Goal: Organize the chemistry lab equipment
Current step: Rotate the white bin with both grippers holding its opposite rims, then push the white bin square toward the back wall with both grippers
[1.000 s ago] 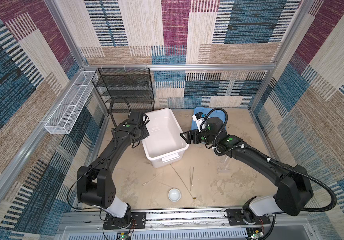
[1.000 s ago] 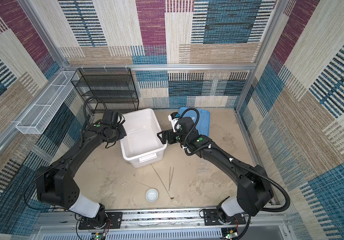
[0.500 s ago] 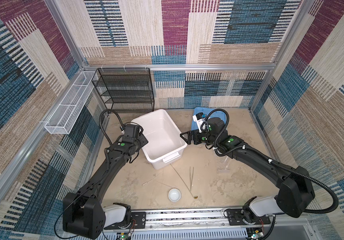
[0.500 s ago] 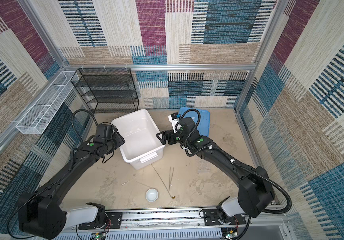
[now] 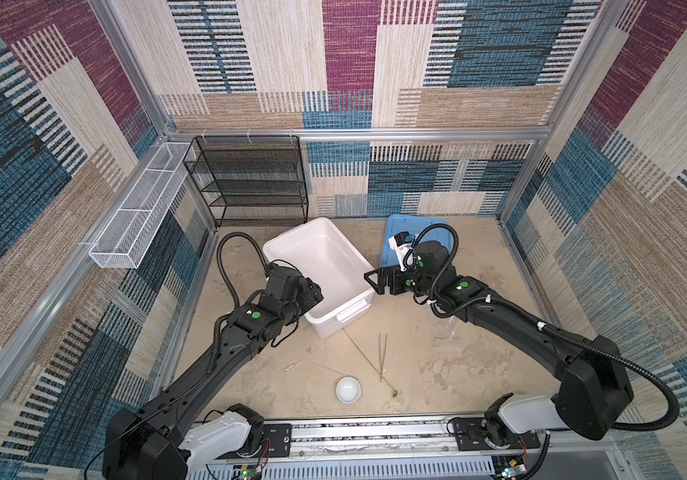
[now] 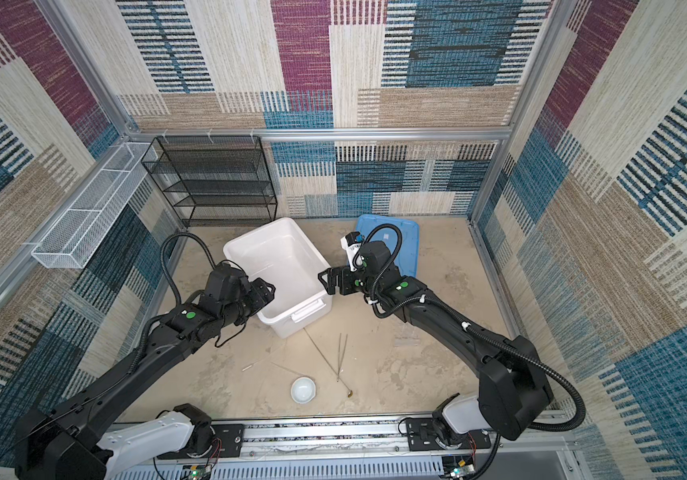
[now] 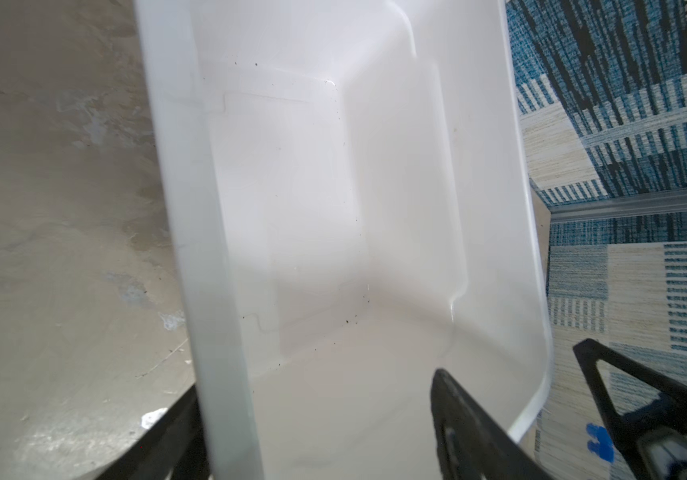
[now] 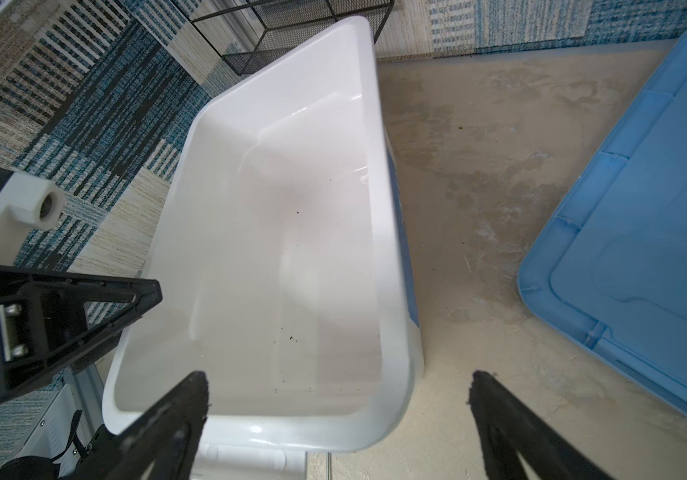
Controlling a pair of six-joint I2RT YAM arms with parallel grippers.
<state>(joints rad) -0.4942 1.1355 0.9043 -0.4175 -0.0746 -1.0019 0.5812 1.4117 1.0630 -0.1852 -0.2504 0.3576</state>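
Pulled back toward lower right, the left gripper (image 5: 313, 296) now stands open astride the wall of the turned white tub (image 5: 325, 326). The right gripper (image 5: 371, 282) gapes wide at the tub's right corner. Lower centre on the table (image 5: 458, 374) lie the tweezers (image 5: 382, 349), spoon (image 5: 356, 345) and dish (image 5: 348, 390).

The tub (image 5: 325, 257) stands mid-bench (image 5: 458, 374), with the lid (image 5: 396, 226) behind it to the right. Tweezers (image 5: 382, 357) and spoon (image 5: 358, 348) lie before the tub, and the dish (image 5: 348, 390) is nearer the front.
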